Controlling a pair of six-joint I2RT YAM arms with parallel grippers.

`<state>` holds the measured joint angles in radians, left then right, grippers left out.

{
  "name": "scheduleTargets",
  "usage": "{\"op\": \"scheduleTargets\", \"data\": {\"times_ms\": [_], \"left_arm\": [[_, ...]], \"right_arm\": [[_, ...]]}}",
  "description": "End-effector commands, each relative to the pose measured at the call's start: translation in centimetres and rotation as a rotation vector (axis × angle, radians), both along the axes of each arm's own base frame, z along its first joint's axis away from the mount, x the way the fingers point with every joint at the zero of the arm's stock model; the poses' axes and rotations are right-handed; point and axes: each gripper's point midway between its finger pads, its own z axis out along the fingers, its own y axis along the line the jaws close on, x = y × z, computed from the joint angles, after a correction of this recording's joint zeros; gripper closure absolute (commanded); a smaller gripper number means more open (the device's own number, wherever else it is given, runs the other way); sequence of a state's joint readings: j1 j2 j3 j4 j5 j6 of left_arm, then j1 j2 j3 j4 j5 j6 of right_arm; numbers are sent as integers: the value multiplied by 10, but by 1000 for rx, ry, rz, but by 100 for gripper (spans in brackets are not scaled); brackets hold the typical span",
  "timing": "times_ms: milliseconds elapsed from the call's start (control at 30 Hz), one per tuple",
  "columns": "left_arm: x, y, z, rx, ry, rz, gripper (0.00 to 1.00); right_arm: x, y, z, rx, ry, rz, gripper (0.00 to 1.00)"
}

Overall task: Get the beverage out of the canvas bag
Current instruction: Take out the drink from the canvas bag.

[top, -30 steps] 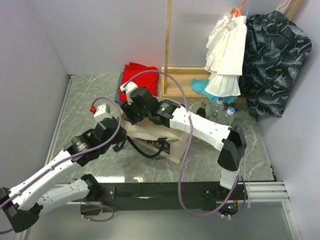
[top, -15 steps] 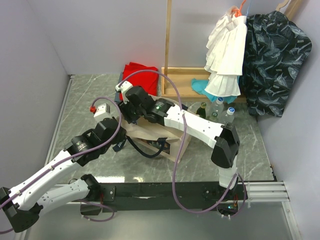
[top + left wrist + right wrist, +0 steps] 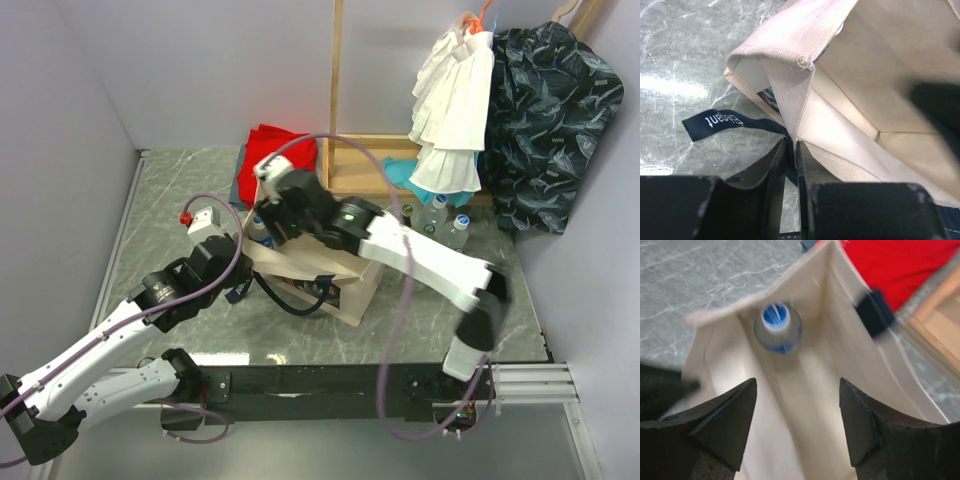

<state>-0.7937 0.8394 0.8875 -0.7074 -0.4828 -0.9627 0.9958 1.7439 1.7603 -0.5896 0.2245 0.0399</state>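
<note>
Left hand (image 3: 791,145) is clamped on the rim of the canvas bag (image 3: 850,65), fingers pinched together on the corner seam right where the navy strap (image 3: 715,121) comes off it. From the overhead the bag (image 3: 300,268) sits mid-bench, mouth up, with my left arm reaching in from seven o'clock. Right hand (image 3: 797,383) hangs over the open mouth, fingers apart, nothing between them. Looking down through that wrist camera I have the beverage (image 3: 777,327): a clear bottle with a blue cap, standing upright inside the bag, tucked into the far corner at about eleven o'clock from the gap between my fingers. It is blurred, so I cannot read any label. The marbled grey bench (image 3: 180,190) is bare to the left of the bag. The folded red cloth (image 3: 275,150) lies at twelve o'clock of the bag, near the back wall. A cluster of other bottles (image 3: 440,215) stands at two o'clock, just in front of the wooden frame (image 3: 360,150), with a white garment (image 3: 455,100) and a dark patterned one (image 3: 550,110) hanging above.
</note>
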Motion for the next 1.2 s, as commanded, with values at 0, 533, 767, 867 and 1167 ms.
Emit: {"op": "scheduleTargets", "data": {"times_ms": [0, 533, 767, 867, 1167], "left_arm": [[-1, -1, 0, -5, -8, -15, 81], [-2, -1, 2, 6, -11, -24, 79], [1, -2, 5, 9, -13, -21, 78], [3, -5, 5, 13, -12, -25, 78], [5, -7, 1, 21, 0, -29, 80]], "right_arm": [[-22, -52, 77, 158, -116, -49, 25], [-31, -59, 78, 165, -77, -52, 26], [-32, -62, 82, 177, -91, -54, 25], [-31, -63, 80, 166, -92, -60, 25], [-28, -58, 72, 158, -90, -54, 25]]}}
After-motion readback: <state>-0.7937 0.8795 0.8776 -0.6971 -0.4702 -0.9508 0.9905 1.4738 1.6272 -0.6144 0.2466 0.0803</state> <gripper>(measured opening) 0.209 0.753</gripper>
